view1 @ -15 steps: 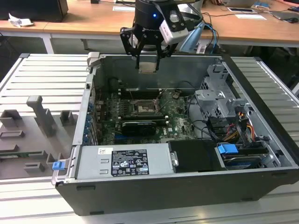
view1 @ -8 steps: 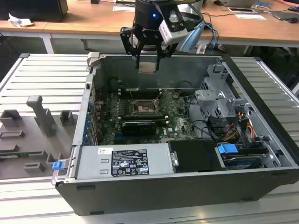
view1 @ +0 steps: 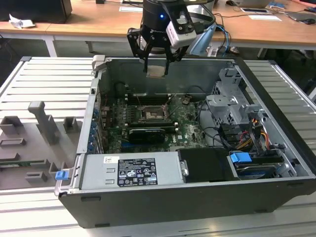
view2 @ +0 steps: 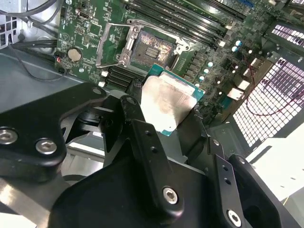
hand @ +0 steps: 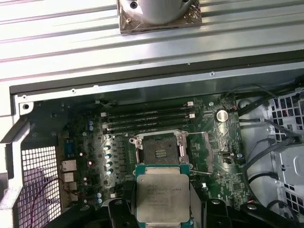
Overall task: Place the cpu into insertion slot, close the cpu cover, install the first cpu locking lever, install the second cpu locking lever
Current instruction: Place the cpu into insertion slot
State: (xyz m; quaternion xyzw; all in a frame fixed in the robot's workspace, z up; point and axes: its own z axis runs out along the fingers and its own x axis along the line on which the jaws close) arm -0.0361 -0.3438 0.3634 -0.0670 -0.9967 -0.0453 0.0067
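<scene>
Jaws pinch the cpu (view1: 156, 72) by opposite edges, metal top up, holding it high over the open computer case (view1: 197, 200), well apart from the empty socket (hand: 160, 148), presumably so its underside contacts stay untouched.

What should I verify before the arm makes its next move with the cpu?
1. Grip on cpu: ok, the gripper is shut on its edges.
2. Empty socket: ok, bare contacts show.
3. Open cover: ok, it lies to one side, off the socket.
4. cpu off the board: ok, it hangs above the case in the exterior view.
5. cpu centred over socket: cannot tell.
6. cpu orientation matching socket: cannot tell.
</scene>
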